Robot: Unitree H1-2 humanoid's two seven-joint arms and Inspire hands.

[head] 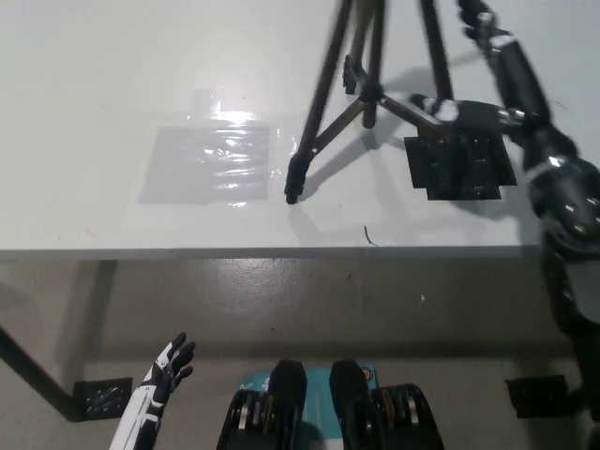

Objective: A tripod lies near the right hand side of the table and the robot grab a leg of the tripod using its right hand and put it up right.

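The tripod [361,94] stands on the white desk [112,84], toward its right side, with its top cut off by the upper edge of the head view. Its front leg [314,122] slants down to the left and its foot [292,195] rests on the desk near the front edge, just right of a shiny clear patch [204,164] taped to the surface. 2 more legs rise behind it, joined by dark braces around a centre column.

The black right arm [553,178] comes up along the right edge and reaches toward the tripod's upper right. The right hand [480,19] sits at the top of the frame, blurred and partly cut off, so I cannot tell whether it grips a leg or is apart from it.

A black square patch [459,164] lies flat on the desk under the tripod's right leg, beside the arm.

The white left hand [171,364] rests low at the lower left, below the desk edge, fingers spread and holding nothing. A small dark mark [369,236] shows near the desk's front edge.
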